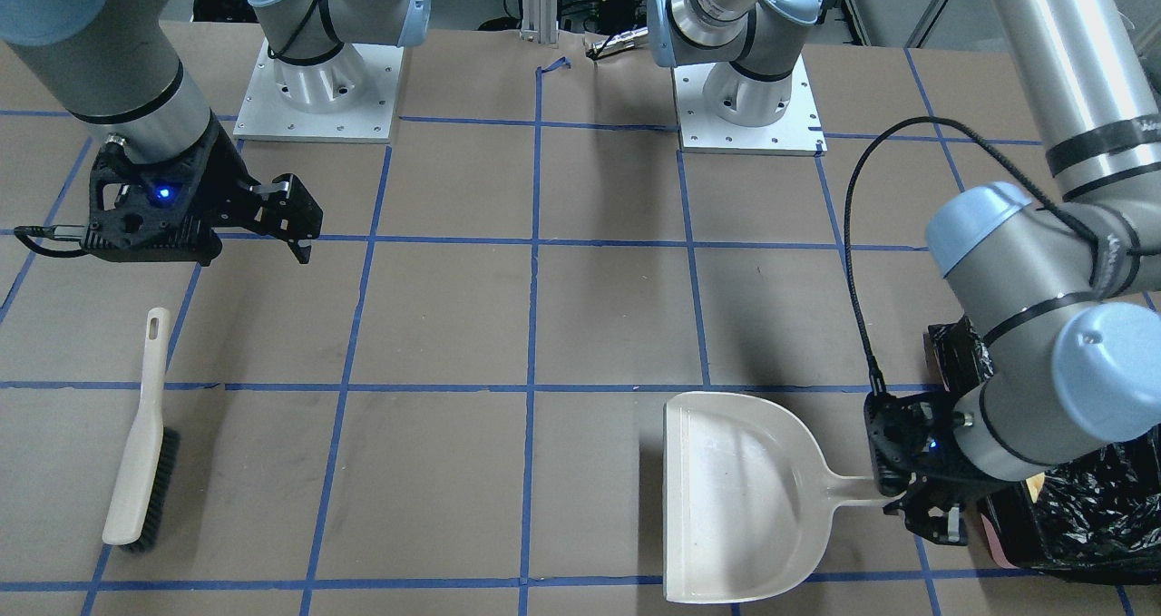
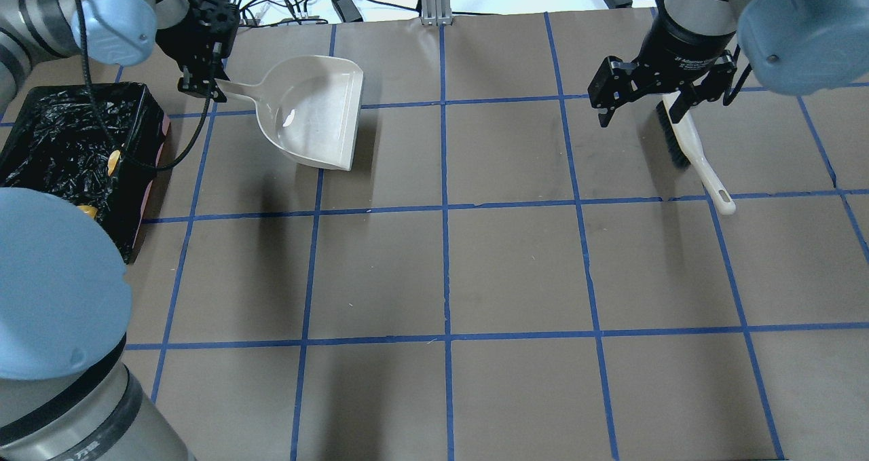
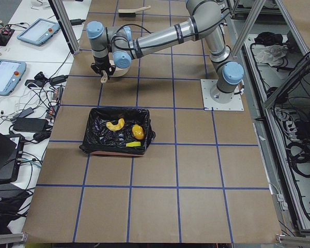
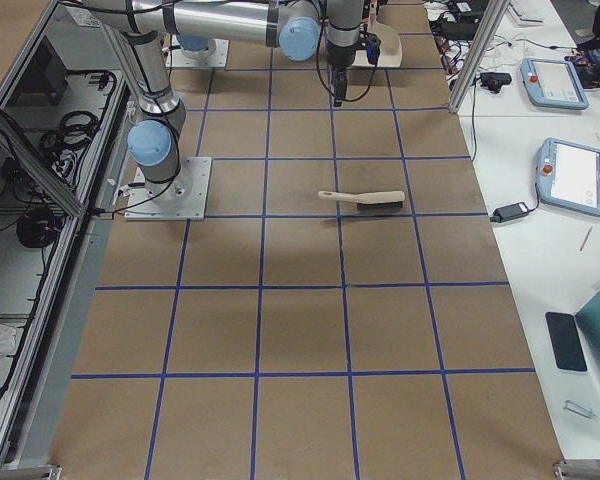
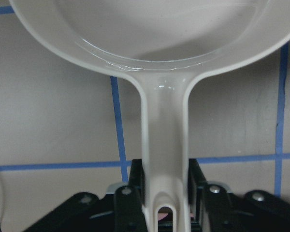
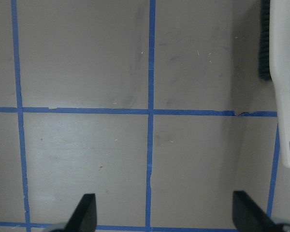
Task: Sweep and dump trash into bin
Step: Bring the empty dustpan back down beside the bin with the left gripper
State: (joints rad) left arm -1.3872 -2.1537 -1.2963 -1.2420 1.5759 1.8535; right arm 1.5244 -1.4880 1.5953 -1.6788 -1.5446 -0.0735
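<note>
The trash lies inside the black-lined bin (image 3: 101,135): a yellow-orange curved slice (image 3: 115,124), a golden-brown lump (image 3: 138,131) and a yellow-green wedge (image 3: 133,145). The bin (image 2: 47,135) stands on the table's left side. My left gripper (image 2: 200,87) is shut on the handle of the beige dustpan (image 2: 312,115), which is held empty above the table beside the bin. The handle shows between the jaws in the left wrist view (image 5: 165,159). My right gripper (image 2: 641,111) is open and empty above the table, beside the brush (image 2: 692,142).
The brush (image 1: 136,453) lies flat on the table on my right side, handle toward the robot. Brown paper with blue tape lines covers the table (image 2: 448,271). Both arm bases (image 1: 317,90) stand at the robot-side edge.
</note>
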